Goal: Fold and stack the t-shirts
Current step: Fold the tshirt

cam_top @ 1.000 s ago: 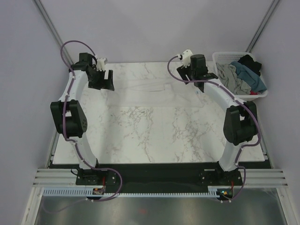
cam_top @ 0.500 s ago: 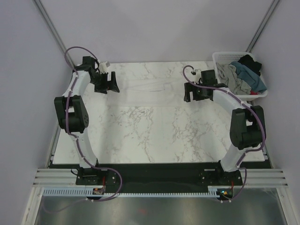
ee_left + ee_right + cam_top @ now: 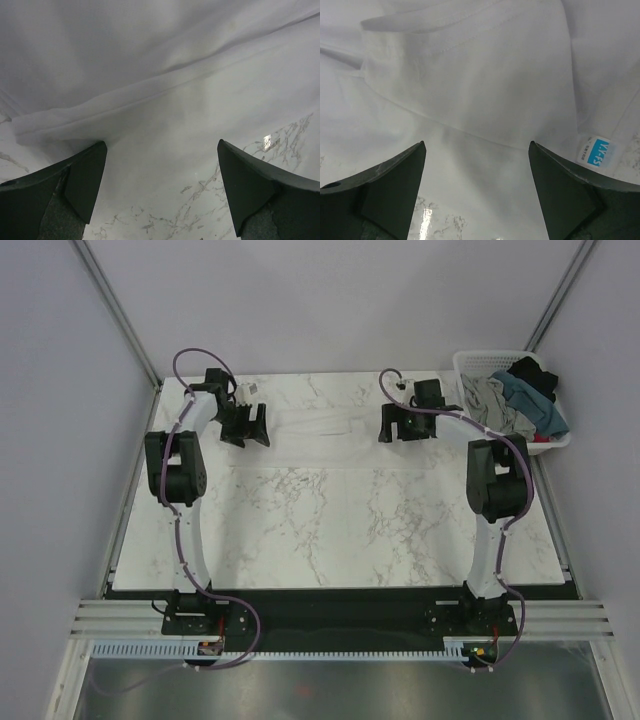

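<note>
A large white t-shirt [image 3: 325,435] lies spread flat on the back half of the marble table. My left gripper [image 3: 250,428] is open and low at the shirt's left edge. In the left wrist view its fingers [image 3: 161,145] straddle the white fabric near its edge. My right gripper [image 3: 395,425] is open and low at the shirt's right edge. In the right wrist view its fingers [image 3: 476,144] straddle white fabric [image 3: 470,75] beside a blue-printed label [image 3: 596,151]. Grey [image 3: 490,400], teal-blue [image 3: 525,395] and black [image 3: 533,370] shirts lie in the basket.
The white lattice basket [image 3: 470,365] stands at the table's back right corner, close behind the right arm. The table's left edge meets the enclosure wall near the left arm. Bare marble [image 3: 330,520] fills the near half.
Both grippers have moved inward toward the table's middle and come down at the white shirt's two side edges; the left went right, the right went left. The shirt has not visibly moved.
</note>
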`<action>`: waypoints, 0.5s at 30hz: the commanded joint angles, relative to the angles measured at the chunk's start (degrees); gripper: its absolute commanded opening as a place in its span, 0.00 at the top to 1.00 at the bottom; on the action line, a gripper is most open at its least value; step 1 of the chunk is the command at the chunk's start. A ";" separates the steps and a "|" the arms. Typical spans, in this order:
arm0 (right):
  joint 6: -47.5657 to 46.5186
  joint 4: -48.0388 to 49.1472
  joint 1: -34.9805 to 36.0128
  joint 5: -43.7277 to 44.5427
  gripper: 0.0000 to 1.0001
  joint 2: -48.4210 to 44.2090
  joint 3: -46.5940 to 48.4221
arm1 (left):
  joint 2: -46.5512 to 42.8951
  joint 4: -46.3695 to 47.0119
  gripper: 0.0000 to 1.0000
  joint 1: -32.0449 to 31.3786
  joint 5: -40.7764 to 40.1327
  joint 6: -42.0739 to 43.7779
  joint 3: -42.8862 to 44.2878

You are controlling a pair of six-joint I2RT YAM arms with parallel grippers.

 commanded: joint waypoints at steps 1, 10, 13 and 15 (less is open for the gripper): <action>1.77 1.72 -0.01 -0.71 0.08 3.66 3.76 | 1.65 -0.36 0.00 -1.51 -3.38 3.14 3.12; 1.24 1.90 0.08 2.72 0.09 12.71 12.81 | -1.94 -0.10 0.03 -3.27 -9.89 3.06 -7.50; 1.24 1.90 0.35 2.81 0.09 15.09 15.88 | -5.46 0.08 0.03 -3.27 -12.00 2.62 -12.77; 0.89 1.99 0.35 2.90 0.09 16.32 17.55 | -8.96 0.69 0.04 -3.27 -12.35 2.10 -17.51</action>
